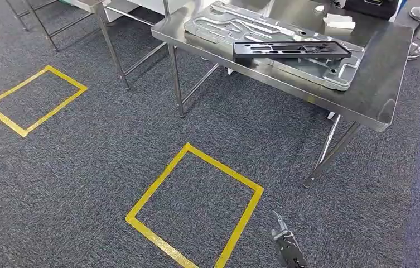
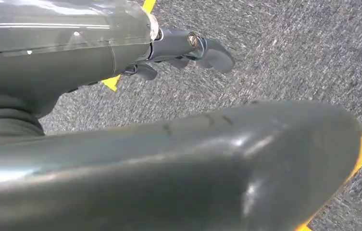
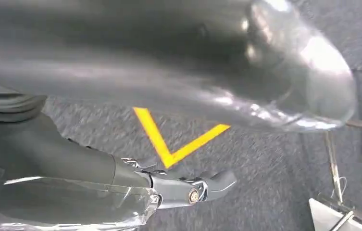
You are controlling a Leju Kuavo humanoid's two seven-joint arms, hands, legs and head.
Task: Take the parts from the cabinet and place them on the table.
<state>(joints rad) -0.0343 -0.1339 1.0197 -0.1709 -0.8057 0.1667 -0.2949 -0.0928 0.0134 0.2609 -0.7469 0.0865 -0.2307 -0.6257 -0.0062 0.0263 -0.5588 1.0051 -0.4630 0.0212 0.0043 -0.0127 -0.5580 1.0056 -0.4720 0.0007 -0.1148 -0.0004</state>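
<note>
Head view first: we look down on dark grey carpet (image 1: 85,184) marked with yellow tape squares, the nearest one (image 1: 195,207) just ahead of us and another (image 1: 34,99) off to the left. Next in size is the steel table (image 1: 386,84) at the upper right, standing on slanted legs. On it lies a large silver machined plate (image 1: 330,70), and a black flat part (image 1: 291,50) with cut-outs rests across that plate. A small white block (image 1: 338,21) sits near the table's far edge. A second metal frame (image 1: 107,33) stands behind, to the left.

Smaller still, our right hand (image 1: 286,245) pokes in at the bottom edge, hanging over the carpet beside the near square. In the right wrist view the right hand's fingers (image 3: 207,185) are stretched out with nothing in them. In the left wrist view our left hand (image 2: 188,48) likewise hangs over carpet, fingers loosely extended and holding nothing.
</note>
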